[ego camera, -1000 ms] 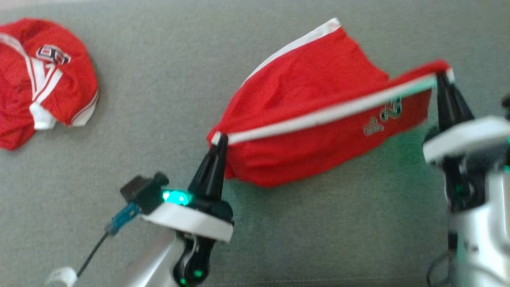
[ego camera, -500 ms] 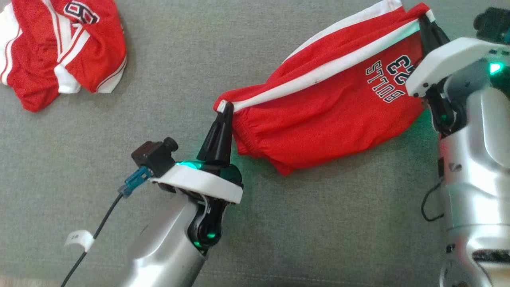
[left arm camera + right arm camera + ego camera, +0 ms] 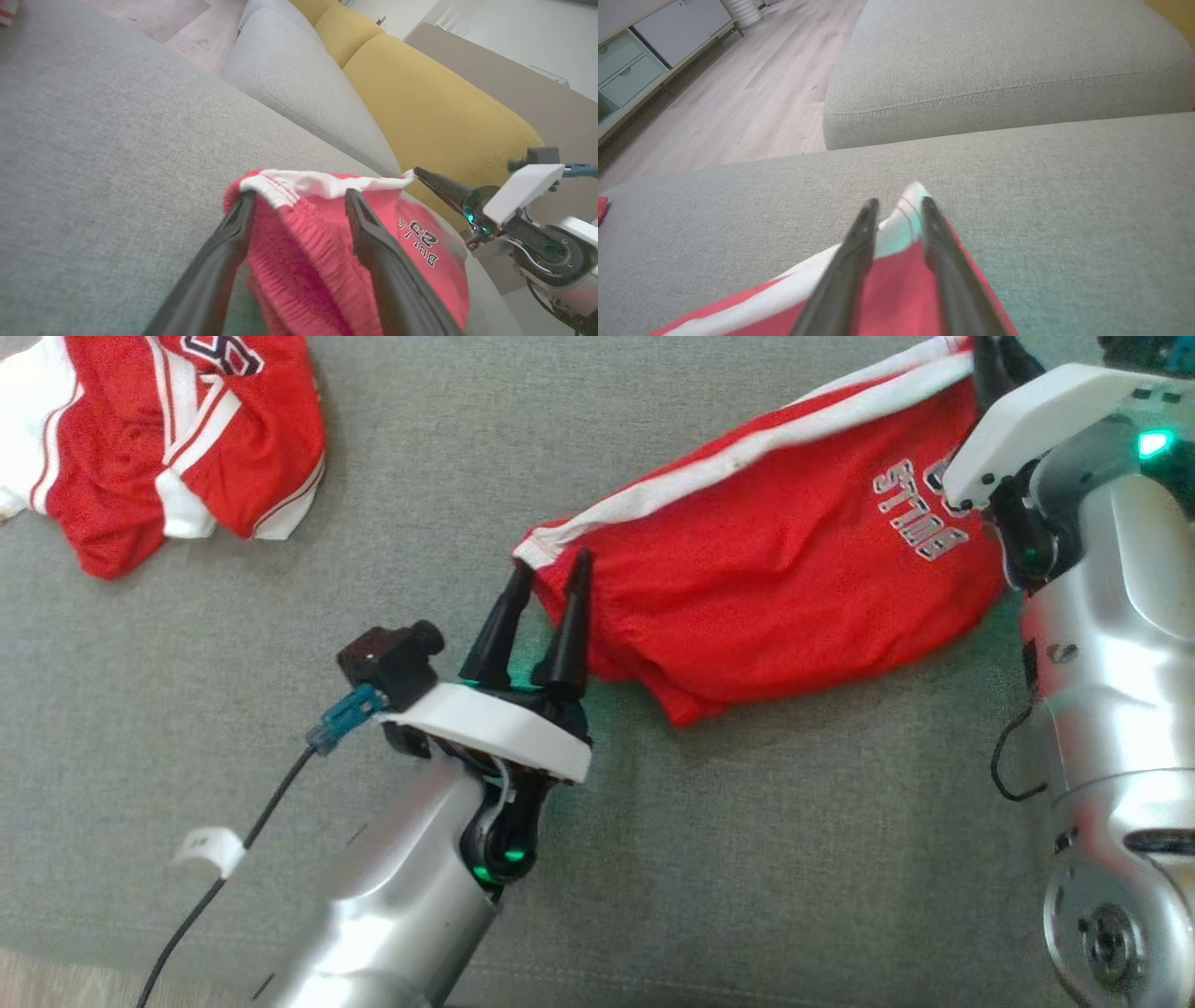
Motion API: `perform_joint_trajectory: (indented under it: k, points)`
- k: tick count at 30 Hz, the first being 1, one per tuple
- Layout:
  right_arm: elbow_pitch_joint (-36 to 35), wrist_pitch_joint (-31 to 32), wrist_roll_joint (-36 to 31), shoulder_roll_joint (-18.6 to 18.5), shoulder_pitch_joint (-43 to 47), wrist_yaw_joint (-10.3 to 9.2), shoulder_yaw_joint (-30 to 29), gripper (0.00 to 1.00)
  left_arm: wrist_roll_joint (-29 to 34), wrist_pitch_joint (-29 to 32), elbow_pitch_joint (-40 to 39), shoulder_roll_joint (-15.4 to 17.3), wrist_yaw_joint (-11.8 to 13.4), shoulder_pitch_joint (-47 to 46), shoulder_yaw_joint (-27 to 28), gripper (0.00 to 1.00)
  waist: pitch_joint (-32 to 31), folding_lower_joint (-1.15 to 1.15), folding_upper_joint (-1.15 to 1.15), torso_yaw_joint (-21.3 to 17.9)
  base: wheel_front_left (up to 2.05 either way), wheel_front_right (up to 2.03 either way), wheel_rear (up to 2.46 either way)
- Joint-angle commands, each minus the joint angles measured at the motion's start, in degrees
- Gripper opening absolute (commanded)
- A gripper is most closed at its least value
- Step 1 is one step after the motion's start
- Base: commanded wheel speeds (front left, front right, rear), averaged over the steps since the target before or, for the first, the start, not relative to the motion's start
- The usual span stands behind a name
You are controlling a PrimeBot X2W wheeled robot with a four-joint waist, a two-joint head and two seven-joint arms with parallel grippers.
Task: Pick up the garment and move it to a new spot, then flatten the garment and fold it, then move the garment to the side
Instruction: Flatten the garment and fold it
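Red shorts (image 3: 775,569) with a white side stripe and "BULLS 23" print lie stretched across the grey sofa seat (image 3: 794,859). My left gripper (image 3: 551,565) is open, its two fingers straddling the elastic waistband corner (image 3: 275,189) without pinching it. At the other end is my right gripper (image 3: 900,201). Its fingers stand a little apart, and the white hem corner (image 3: 911,193) lies between them and pokes past the tips. In the left wrist view the right gripper (image 3: 416,171) touches the shorts' far white edge.
A second red and white garment (image 3: 159,439) lies crumpled at the far left of the seat. Yellow back cushions (image 3: 434,102) and a grey cushion (image 3: 1004,65) border the seat. Wooden floor (image 3: 738,93) and a pale cabinet (image 3: 640,51) lie beyond.
My left gripper has let go of the waistband and its fingers have spread. The shorts have sunk from hanging taut onto the seat. The right fingers have parted slightly. The camera shifted too.
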Motion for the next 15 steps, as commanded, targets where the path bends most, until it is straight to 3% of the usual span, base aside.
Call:
perform_joint_trajectory:
  k: [1,8,15]
  points:
    - [-0.24,-1.55,-1.17,0.79,-2.89,0.43,0.44,1.00,0.03,-0.70,-1.39,0.29,0.60,-1.84,0.26,1.00,-0.17,0.00,0.00,0.46,0.00,0.00,0.00]
    - [5.27,-5.75,-4.53,0.79,-5.03,0.43,-0.29,1.00,0.39,0.11,-1.33,0.68,2.45,-1.51,-2.76,1.00,-1.44,0.00,0.00,1.22,0.00,0.00,0.00]
    - [8.19,-7.37,-6.54,0.04,-4.12,0.43,-0.36,1.00,1.68,1.56,-4.67,5.24,4.41,2.27,-3.83,1.00,-4.25,0.00,0.00,0.30,0.00,0.00,0.00]
